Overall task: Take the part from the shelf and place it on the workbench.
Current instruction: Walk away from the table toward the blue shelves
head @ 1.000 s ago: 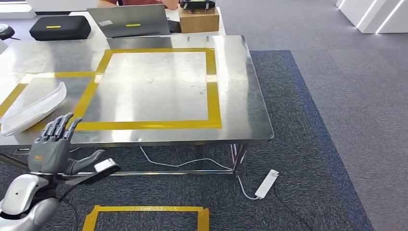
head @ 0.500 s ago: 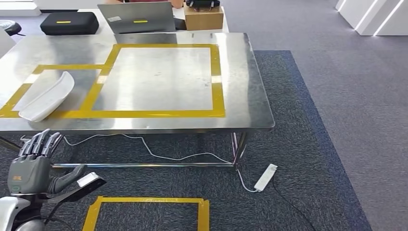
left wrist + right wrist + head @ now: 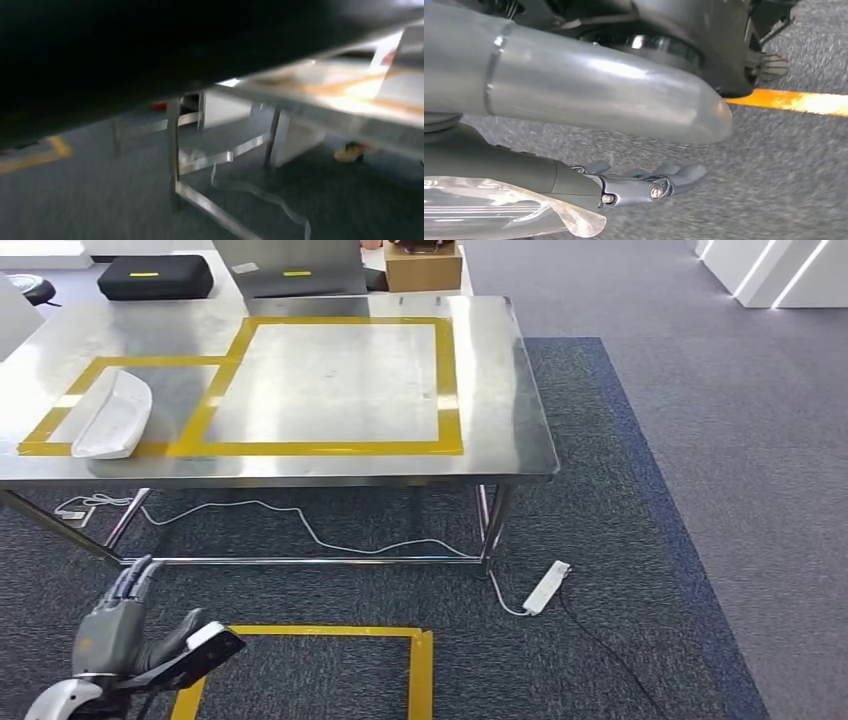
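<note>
The white curved part [image 3: 112,415] lies on the steel workbench [image 3: 500,390], inside the smaller yellow-taped square at its left. My left hand [image 3: 112,625] hangs low in front of the bench, over the carpet. Its fingers are stretched out, the thumb is apart, and nothing is in it. In the right wrist view my right hand [image 3: 634,185] hangs above the grey carpet with its dark fingers extended and nothing between them. The left wrist view is blurred and looks at the bench's legs [image 3: 174,150] from low down.
A large yellow-taped square [image 3: 450,380] marks the bench top. A black case [image 3: 155,277], a laptop [image 3: 290,265] and a cardboard box [image 3: 422,265] stand behind it. A cable and a white power strip [image 3: 545,587] lie on the carpet, near a yellow floor square [image 3: 420,670].
The camera has drawn back from the bench, so the whole scene has shifted and more floor shows. My left hand has sunk lower in the picture. The white part stays in its taped square.
</note>
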Robot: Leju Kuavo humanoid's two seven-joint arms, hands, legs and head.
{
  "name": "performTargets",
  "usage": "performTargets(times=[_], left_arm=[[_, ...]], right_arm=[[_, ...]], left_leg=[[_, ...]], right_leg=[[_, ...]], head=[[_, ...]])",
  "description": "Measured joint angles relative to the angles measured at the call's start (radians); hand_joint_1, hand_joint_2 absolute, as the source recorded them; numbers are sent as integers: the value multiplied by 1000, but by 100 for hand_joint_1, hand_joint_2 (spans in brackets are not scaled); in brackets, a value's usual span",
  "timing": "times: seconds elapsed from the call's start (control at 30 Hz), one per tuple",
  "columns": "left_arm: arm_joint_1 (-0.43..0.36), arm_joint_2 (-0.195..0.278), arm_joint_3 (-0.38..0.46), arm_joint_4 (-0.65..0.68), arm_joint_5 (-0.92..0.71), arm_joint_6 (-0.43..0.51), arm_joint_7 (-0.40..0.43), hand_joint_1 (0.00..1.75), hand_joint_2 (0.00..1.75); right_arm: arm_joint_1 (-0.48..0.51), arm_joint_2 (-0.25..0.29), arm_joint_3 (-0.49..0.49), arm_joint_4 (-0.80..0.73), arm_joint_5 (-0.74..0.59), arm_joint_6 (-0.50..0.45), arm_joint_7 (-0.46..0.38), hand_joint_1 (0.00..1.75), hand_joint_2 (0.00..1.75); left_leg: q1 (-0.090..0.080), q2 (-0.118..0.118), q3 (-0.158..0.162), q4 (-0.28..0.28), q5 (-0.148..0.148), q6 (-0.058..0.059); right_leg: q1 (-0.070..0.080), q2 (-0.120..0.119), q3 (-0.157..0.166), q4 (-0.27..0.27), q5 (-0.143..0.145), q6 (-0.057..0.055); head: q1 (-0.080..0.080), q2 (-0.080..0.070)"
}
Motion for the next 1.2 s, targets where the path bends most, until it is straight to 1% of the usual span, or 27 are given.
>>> performTargets(times=[0.07,0.13,0.17,0.2,0.23,0.3,0.37,0.4,0.47,0.5,0.53,0.6,0.63,0.67,0.7,0.73,0.77,0.83,0.87,0.9,0.93,1.0,1.03,1.07,1.13,1.17,1.2], left_arm=[[24,-26,-15,43,99,-9,7,0,0],[43,-51,-33,91,153,-13,17,0,0],[49,-59,-44,117,167,-11,24,0,0],[54,-66,-58,148,182,-6,30,0,0],[58,-69,-71,179,201,3,33,0,0],[65,-74,-97,245,239,33,30,0,0],[67,-75,-125,304,254,61,33,0,0],[67,-75,-140,332,257,72,41,0,0],[65,-76,-172,391,287,85,59,0,0],[62,-77,-189,426,315,89,63,0,0],[59,-79,-206,463,344,91,64,0,0],[52,-84,-235,531,385,98,60,0,0],[47,-87,-246,560,395,101,57,0,0],[43,-90,-256,586,405,103,56,0,0],[38,-94,-266,611,420,106,56,0,0],[33,-97,-275,636,442,108,57,0,0],[28,-101,-281,661,472,111,57,0,0],[15,-113,-289,712,542,115,52,0,0],[7,-121,-290,739,572,117,47,0,0],[-2,-129,-291,767,595,119,43,0,0],[-12,-138,-293,796,613,120,41,0,0],[-30,-152,-296,858,644,122,38,0,0],[-37,-160,-296,887,657,122,35,0,0],[-44,-167,-296,916,666,122,30,0,0],[-65,-182,-297,977,676,119,7,0,0],[-80,-190,-297,1010,678,117,-9,0,0],[-96,-198,-297,1043,679,116,-26,0,0]], right_arm=[[8,1,-18,-2,-24,6,-7,0,0],[15,1,-35,-3,-44,12,-14,0,0],[19,1,-43,-3,-54,16,-20,0,0],[21,1,-52,-1,-66,23,-27,0,0],[23,1,-61,2,-78,33,-36,0,0],[25,5,-81,12,-99,52,-52,0,0],[26,8,-99,25,-113,63,-57,0,0],[27,9,-107,30,-119,65,-56,0,0],[27,11,-117,46,-125,80,-50,0,0],[26,12,-120,58,-129,95,-46,0,0],[25,12,-123,74,-131,113,-43,0,0],[23,12,-125,105,-135,146,-42,0,0],[22,13,-127,119,-136,155,-42,0,0],[20,15,-129,131,-135,159,-43,0,0],[17,18,-132,144,-135,160,-43,0,0],[13,22,-136,156,-134,160,-43,0,0],[8,27,-139,169,-132,162,-43,0,0],[-4,38,-141,198,-129,175,-39,0,0],[-13,43,-141,214,-128,185,-37,0,0],[-22,50,-142,232,-129,195,-35,0,0],[-31,57,-142,253,-131,206,-34,0,0],[-46,75,-143,301,-137,232,-34,0,0],[-52,84,-143,324,-140,243,-35,0,0],[-58,93,-143,347,-141,256,-37,0,0],[-72,111,-144,394,-140,281,-44,0,0],[-79,120,-144,419,-138,294,-49,0,0],[-87,128,-144,443,-135,304,-53,0,0]], left_leg=[[4,-3,-17,54,-72,-11],[9,-4,-39,180,-181,-21],[11,-4,-44,241,-209,-25],[14,-4,-39,285,-215,-28],[17,-4,-19,288,-195,-30],[21,-4,67,190,-143,-31],[20,-5,157,52,-137,-23],[18,-5,179,9,-147,-18],[14,-5,175,-11,-153,-2],[14,-3,165,-13,-147,7],[14,-1,154,-14,-138,18],[12,3,129,-15,-117,34],[9,3,114,-15,-105,39],[5,3,99,-14,-93,41],[1,3,83,-13,-81,42],[-2,3,67,-12,-68,43],[-5,4,52,-11,-57,42],[-10,3,30,-9,-36,39],[-13,3,23,-8,-25,37],[-13,4,18,-8,-14,33],[-13,4,15,-9,-2,29],[-10,2,9,-12,12,18],[-9,1,4,-3,-4,12],[-7,-1,-6,25,-41,5],[0,-3,-35,141,-149,-8],[4,-3,-47,210,-188,-13],[7,-3,-51,262,-203,-18]], right_leg=[[-4,-5,-21,-2,21,-14],[-3,-9,-47,0,42,-19],[-3,-11,-60,3,52,-18],[-3,-13,-74,7,62,-16],[-3,-14,-88,14,70,-14],[-4,-15,-116,32,83,-6],[-3,-15,-142,51,93,5],[-2,-16,-151,57,100,12],[-3,-17,-164,61,114,26],[-5,-15,-170,65,110,32],[-7,-13,-180,80,88,37],[-9,-6,-208,163,-4,42],[-9,-4,-224,226,-53,42],[-8,-2,-235,287,-83,42],[-7,-1,-234,330,-89,41],[-6,-1,-220,344,-71,38],[-4,-1,-188,321,-37,33],[4,0,-79,187,8,18],[7,0,-19,100,5,11],[11,1,21,34,-5,6],[14,1,43,-8,-15,2],[14,-1,34,-24,-5,-5],[12,-4,25,-25,6,-12],[10,-6,14,-26,18,-19],[8,-11,-15,-21,41,-26],[8,-14,-31,-15,50,-25],[7,-16,-47,-6,59,-24]], head=[[-4,0],[-8,0],[-9,0],[-9,0],[-8,0],[-9,0],[-7,0],[-7,0],[-6,0],[-6,0],[-4,0],[0,0],[3,0],[5,0],[6,0],[8,0],[11,0],[21,0],[26,0],[29,0],[34,0],[46,0],[53,0],[57,0],[57,0],[57,0],[56,0]])
